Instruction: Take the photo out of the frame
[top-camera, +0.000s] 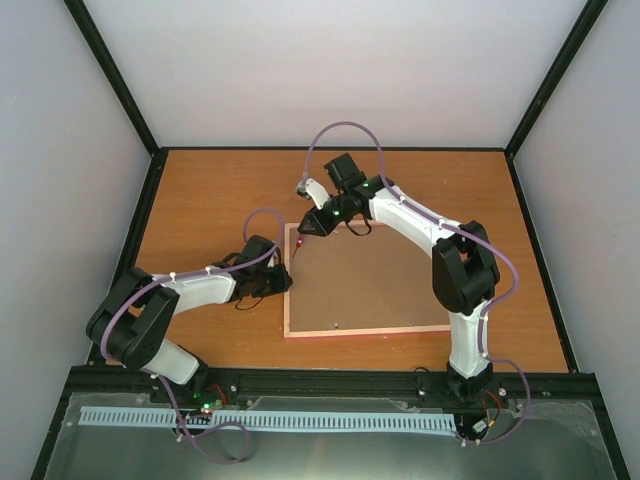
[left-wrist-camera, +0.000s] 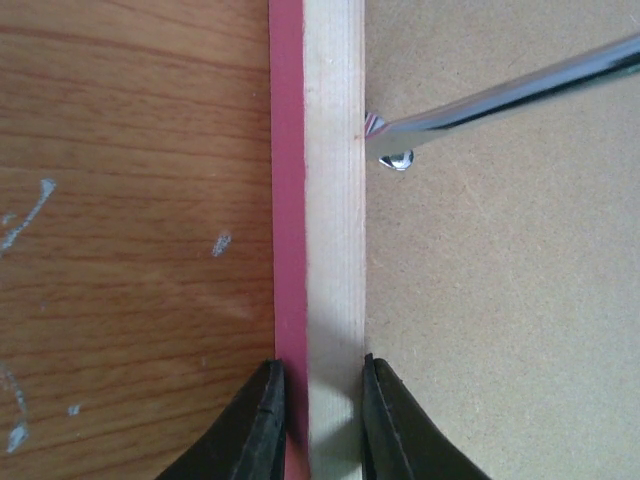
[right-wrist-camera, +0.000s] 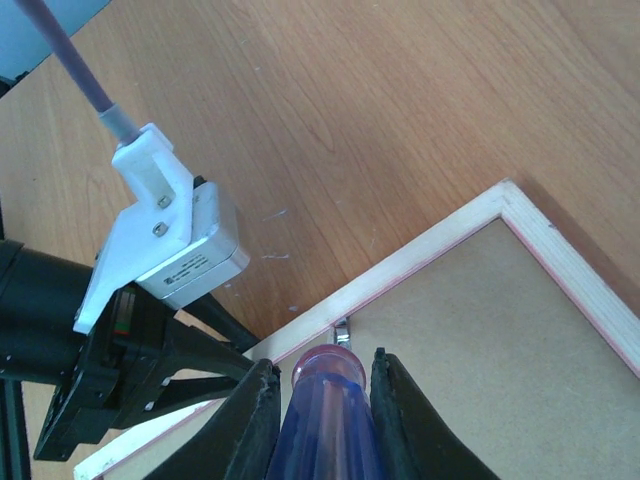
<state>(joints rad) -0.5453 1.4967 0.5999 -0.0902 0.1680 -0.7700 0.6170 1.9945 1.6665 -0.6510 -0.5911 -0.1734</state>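
The pink frame (top-camera: 290, 300) lies face down on the table, its brown backing board (top-camera: 370, 285) up. The photo is hidden under the board. My left gripper (top-camera: 285, 278) is shut on the frame's left rail (left-wrist-camera: 333, 250), one finger on the pink outer edge, one on the inner edge (left-wrist-camera: 318, 365). My right gripper (top-camera: 318, 222) is shut on the screwdriver's blue-purple handle (right-wrist-camera: 328, 420). The screwdriver's metal shaft (left-wrist-camera: 510, 95) slants down with its tip at a small metal tab (left-wrist-camera: 398, 160) on the inner edge of the left rail; the tab also shows in the right wrist view (right-wrist-camera: 342, 330).
The wooden table (top-camera: 210, 200) is walled by black posts and white panels. Another small tab (top-camera: 338, 325) sits on the board near the frame's front rail. The left arm's wrist camera (right-wrist-camera: 170, 250) is close to the left of the screwdriver.
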